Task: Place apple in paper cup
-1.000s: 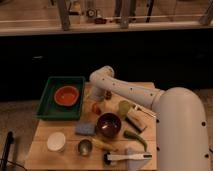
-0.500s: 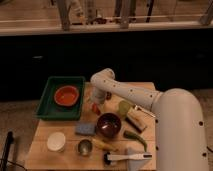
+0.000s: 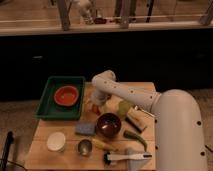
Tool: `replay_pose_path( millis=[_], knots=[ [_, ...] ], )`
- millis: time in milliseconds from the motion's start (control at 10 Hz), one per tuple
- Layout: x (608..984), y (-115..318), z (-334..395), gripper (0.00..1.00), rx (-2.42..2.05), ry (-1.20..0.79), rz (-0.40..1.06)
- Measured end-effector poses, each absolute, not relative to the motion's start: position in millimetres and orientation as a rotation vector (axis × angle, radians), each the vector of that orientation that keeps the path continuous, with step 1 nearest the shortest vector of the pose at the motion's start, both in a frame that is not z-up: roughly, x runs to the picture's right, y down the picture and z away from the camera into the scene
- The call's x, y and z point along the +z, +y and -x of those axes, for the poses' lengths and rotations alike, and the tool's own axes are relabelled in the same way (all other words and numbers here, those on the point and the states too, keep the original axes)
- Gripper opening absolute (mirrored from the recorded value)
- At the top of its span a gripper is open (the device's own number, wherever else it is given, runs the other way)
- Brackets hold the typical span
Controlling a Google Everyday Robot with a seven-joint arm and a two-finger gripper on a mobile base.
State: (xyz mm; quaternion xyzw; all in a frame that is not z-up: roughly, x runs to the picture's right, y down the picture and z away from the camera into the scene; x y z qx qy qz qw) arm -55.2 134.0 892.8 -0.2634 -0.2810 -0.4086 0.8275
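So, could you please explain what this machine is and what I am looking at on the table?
The big white shape on the right is a robot arm, part of a wheeled robot. The single camera looks down on a wooden table from above. The arm ends in a gripper, its grasping part, which is right at a small red-orange apple, beside a green tray holding an orange bowl. Whether the apple is actually gripped cannot be told. Nearer the camera stand a dark maroon bowl, a blue sponge, a metal cup and the white paper cup, where the apple should go.
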Motion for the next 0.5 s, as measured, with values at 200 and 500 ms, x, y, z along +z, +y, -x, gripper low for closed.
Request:
replay_pose_path(
  millis=[200, 500],
  knots=[
    [894.2, 134.0, 51.9, 0.80, -0.861, -0.590, 0.564],
    [896.4, 130.5, 46.5, 0.79, -0.858, -0.574, 0.568]
  ],
)
